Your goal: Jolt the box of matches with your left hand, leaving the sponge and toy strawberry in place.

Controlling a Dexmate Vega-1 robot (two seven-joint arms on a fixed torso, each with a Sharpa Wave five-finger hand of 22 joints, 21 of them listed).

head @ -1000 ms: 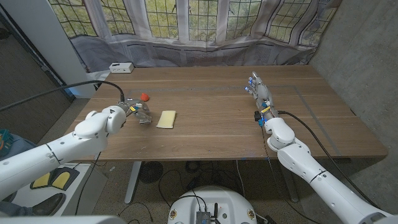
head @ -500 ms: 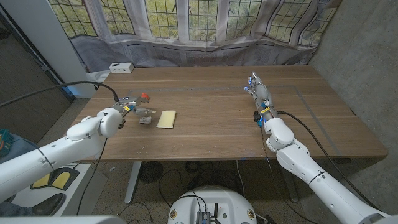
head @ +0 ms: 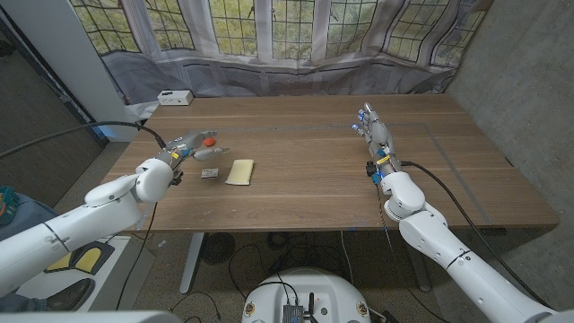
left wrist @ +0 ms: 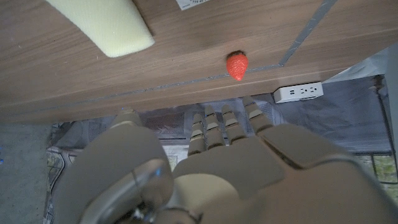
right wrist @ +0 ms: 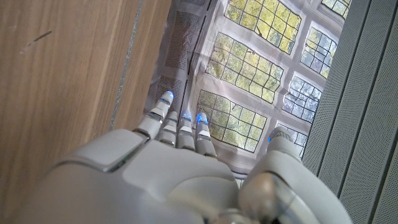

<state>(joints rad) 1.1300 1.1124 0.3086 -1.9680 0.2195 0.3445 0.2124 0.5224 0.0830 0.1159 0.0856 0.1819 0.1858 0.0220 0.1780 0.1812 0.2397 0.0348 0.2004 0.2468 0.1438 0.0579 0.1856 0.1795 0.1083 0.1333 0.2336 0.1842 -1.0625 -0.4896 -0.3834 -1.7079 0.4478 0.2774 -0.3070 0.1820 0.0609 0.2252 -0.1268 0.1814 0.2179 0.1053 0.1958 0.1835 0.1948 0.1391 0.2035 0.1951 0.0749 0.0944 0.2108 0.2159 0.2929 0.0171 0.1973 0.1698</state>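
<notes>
Left hand (head: 182,149) hovers empty, fingers apart, just beyond the matchbox (head: 211,171). On the bench (head: 314,170): sponge (head: 239,171) right of the box, strawberry (head: 208,140) beyond. Jolt looks done; you should next withdraw leftward, clear of the strawberry.
</notes>
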